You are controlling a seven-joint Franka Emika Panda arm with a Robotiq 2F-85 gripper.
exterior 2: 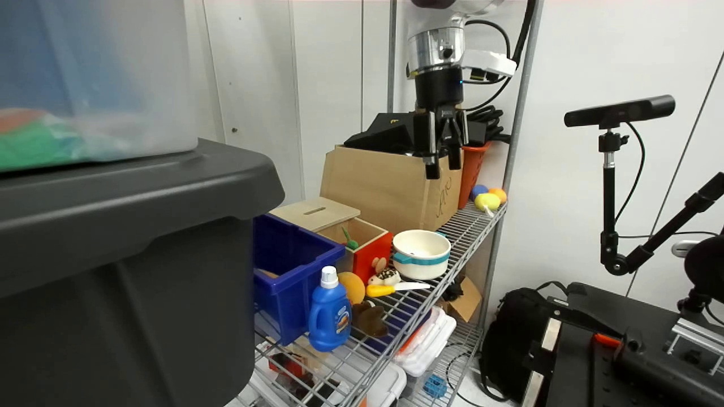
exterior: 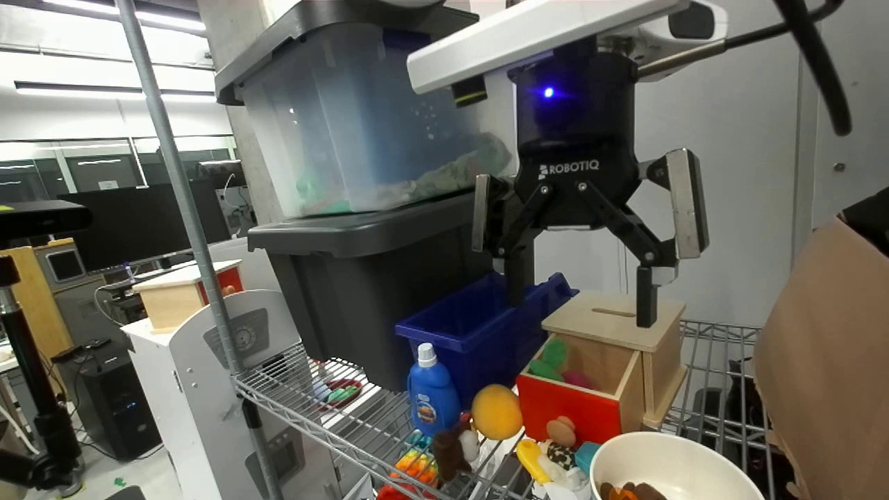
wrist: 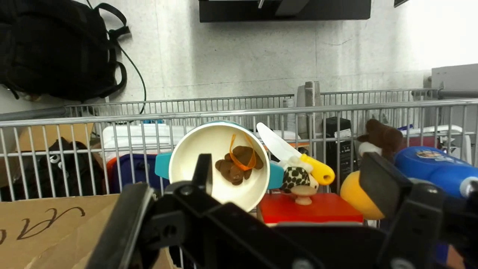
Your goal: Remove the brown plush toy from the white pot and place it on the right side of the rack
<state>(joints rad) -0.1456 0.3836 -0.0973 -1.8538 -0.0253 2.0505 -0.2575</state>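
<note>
The brown plush toy [wrist: 239,170], with an orange ribbon round it, lies inside the white pot [wrist: 190,157] in the wrist view. A bit of the toy [exterior: 646,491] also shows at the bottom of an exterior view, in the pot [exterior: 684,458]; where the pot [exterior 2: 421,270] is seen from its side, the toy is hidden. Teal handles stick out from the pot, which stands on the wire rack [wrist: 239,113]. My gripper [exterior: 581,293] hangs well above the rack with its jaws wide apart and nothing between them. In the wrist view, one fingertip [wrist: 203,172] overlaps the pot.
Beside the pot are a toy knife [wrist: 317,170], a spotted toy [wrist: 295,179] and a wooden box with a red drawer [wrist: 312,209]. Further along are an orange ball [exterior: 497,412], another brown plush [wrist: 382,136], a blue bottle [exterior 2: 330,316] and a blue bin [exterior 2: 300,249]. A cardboard box [exterior 2: 384,181] stands behind.
</note>
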